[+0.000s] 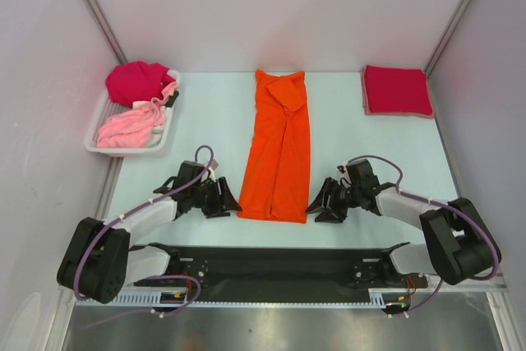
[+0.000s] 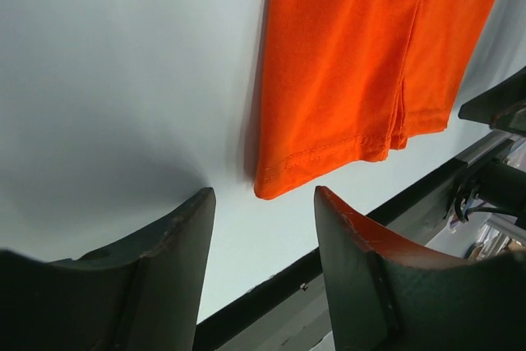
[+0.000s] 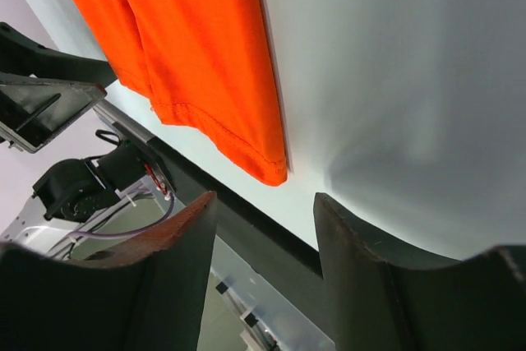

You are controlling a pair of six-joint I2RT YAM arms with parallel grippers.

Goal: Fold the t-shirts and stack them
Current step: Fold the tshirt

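An orange t-shirt [image 1: 279,150], folded into a long narrow strip, lies down the middle of the table. My left gripper [image 1: 230,201] is open and empty, just left of the shirt's near left corner [image 2: 271,185]. My right gripper [image 1: 316,205] is open and empty, just right of the shirt's near right corner [image 3: 275,174]. Both sit low at the table surface, apart from the cloth. A folded dark red t-shirt [image 1: 397,90] lies at the back right.
A white tray [image 1: 107,147] at the back left holds a crumpled magenta shirt [image 1: 138,81] and a pink one [image 1: 127,127]. The black mounting rail [image 1: 271,265] runs along the near table edge. White walls enclose the sides.
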